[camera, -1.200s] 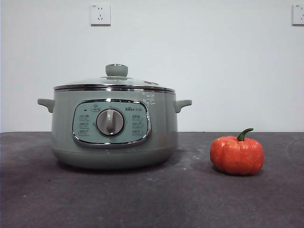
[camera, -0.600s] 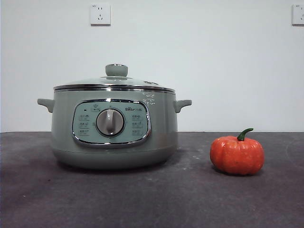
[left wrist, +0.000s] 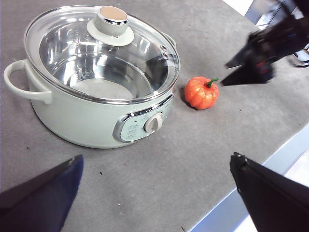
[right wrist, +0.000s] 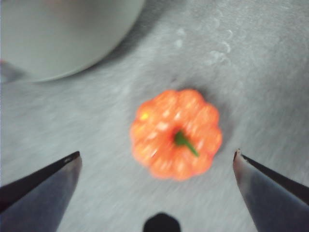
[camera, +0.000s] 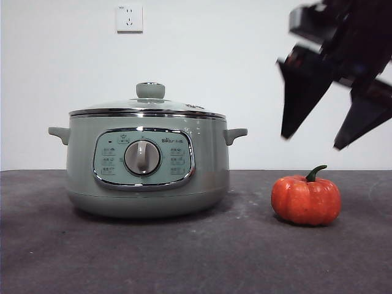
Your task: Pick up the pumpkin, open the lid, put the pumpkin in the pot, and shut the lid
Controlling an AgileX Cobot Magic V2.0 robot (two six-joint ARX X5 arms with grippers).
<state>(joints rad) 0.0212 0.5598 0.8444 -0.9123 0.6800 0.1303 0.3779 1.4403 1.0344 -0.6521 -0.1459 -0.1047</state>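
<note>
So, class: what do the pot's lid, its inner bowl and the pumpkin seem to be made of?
Lid: clear glass, see-through, with a shiny chrome rim. Inner bowl: polished metal, probably steel, mirror-like. Pumpkin: likely moulded plastic or foam, with a glossy mottled orange skin.

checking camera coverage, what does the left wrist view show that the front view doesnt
Only the left wrist view: the pot's shiny bare inside, seen through the glass lid, and the left pincer, open and well away from the pot.

Only the front view: the wall socket behind the pot.

Both: the lid shut on the pot, its dial, and the pumpkin on the grey table with the open right pincer above it, not touching.
</note>
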